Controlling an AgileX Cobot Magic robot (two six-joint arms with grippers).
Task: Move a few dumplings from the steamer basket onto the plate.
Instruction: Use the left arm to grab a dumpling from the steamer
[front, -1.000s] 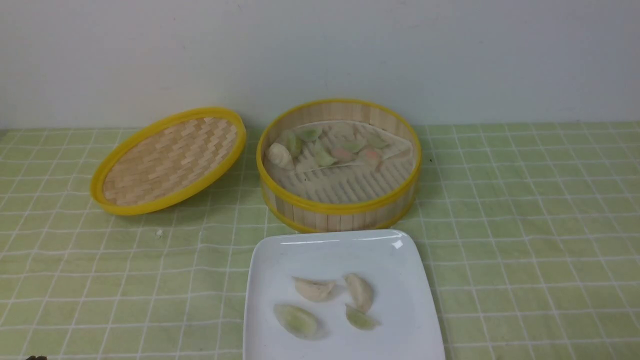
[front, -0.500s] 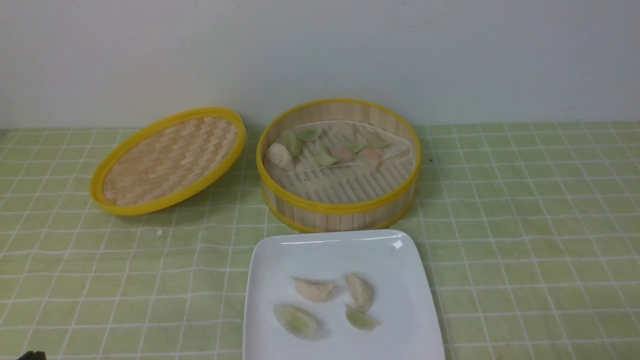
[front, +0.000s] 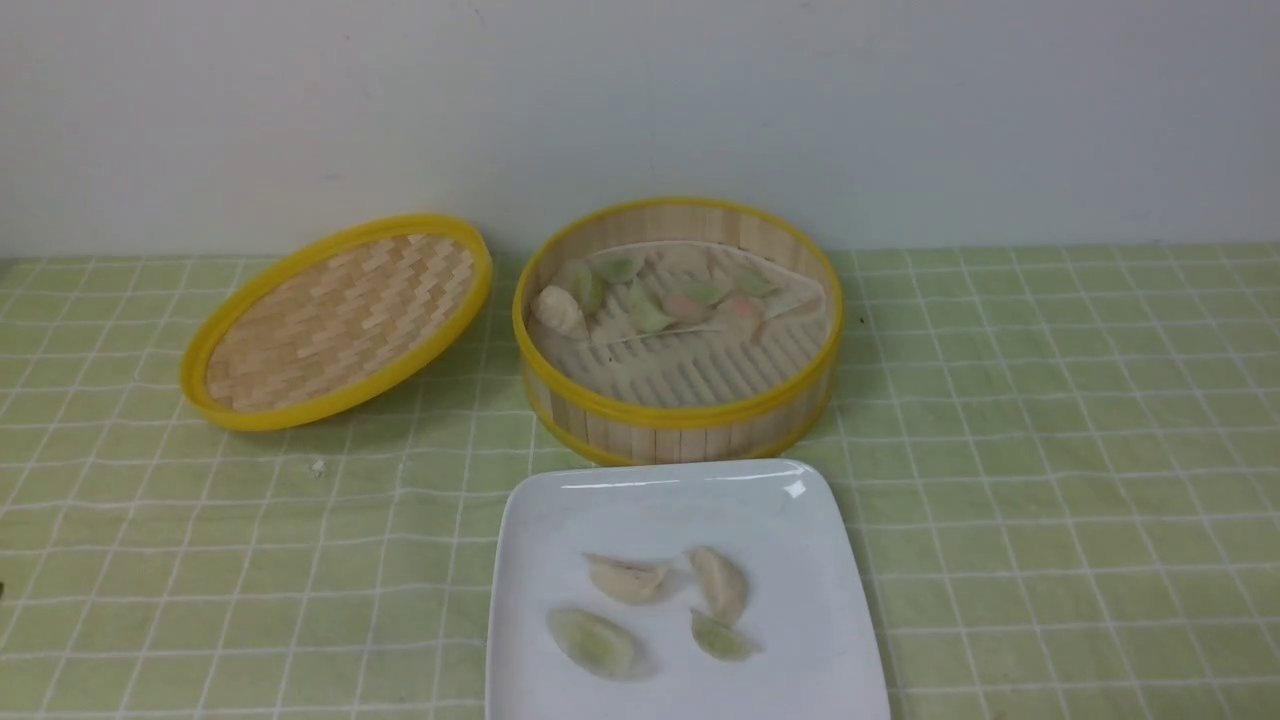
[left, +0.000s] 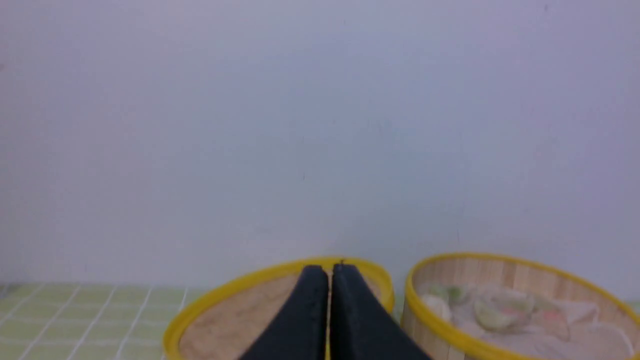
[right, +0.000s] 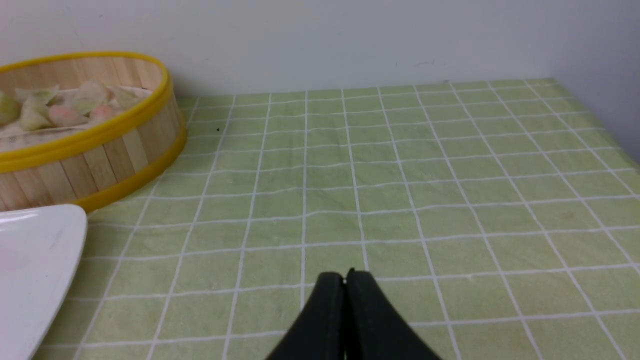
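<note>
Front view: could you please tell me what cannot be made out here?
Plate: near edge cut off by the picture's bottom.
Dumplings in the steamer basket: pale, overlapping, blurred; count unclear.
Its near floor: hidden behind its own front wall.

Left arm: matte black, two-fingered left gripper (left: 330, 270), seen from its wrist camera, is fully closed. Its tapered fingers (left: 306, 315) lie flat against each other, with only a thin pale seam between them from base to tip. The tips are level with one another. The gripper points toward the far side, held close to horizontal.

Right arm: matte black, two-fingered right gripper (right: 345, 276), seen from its wrist camera, is also fully closed. Its wedge-shaped fingers (right: 320, 325) meet along a hairline seam, rounded tips touching. It points toward the far side, pitched somewhat downward.

Neither pair of fingers has anything between them. Arm links behind both wrists are out of frame.
</note>
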